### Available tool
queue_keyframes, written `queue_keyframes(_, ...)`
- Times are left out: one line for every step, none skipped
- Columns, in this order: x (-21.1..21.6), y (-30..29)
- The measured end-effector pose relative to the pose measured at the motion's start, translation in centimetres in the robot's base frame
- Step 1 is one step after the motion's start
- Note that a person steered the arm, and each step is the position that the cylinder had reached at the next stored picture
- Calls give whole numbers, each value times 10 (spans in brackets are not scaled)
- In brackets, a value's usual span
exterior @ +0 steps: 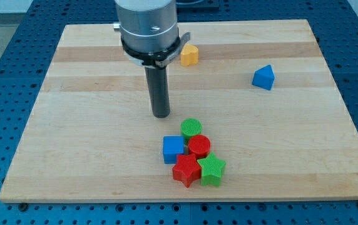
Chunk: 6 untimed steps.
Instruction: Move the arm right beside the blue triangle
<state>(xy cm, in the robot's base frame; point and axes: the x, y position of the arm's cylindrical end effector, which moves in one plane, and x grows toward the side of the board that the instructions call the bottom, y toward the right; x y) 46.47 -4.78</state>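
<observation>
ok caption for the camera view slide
My tip rests mid-board, far left of the blue triangle, just above a cluster of five blocks.

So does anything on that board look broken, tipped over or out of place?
Nothing stands out. Five blocks huddle together near the view's bottom; the blue triangle and a yellow block sit apart, upright. My tip touches none.

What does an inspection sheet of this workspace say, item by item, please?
Surface: wooden board, flat, on a blue perforated table.
Job's things: blue triangle alone at the view's right; my tip far to its left, not beside it.
Clutter: yellow block near the top; a tight cluster below my tip: green cylinder, blue cube, red cylinder, red star, green star.
Claw: nothing seen.
Cables: nothing seen.
Surroundings: grey areas and a red item seen beyond the table.
</observation>
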Motion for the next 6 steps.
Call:
queue_keyframes(0,0)
queue_keyframes(-12,1)
queue_keyframes(-29,3)
queue_keyframes(-29,3)
queue_keyframes(-34,4)
queue_keyframes(-42,6)
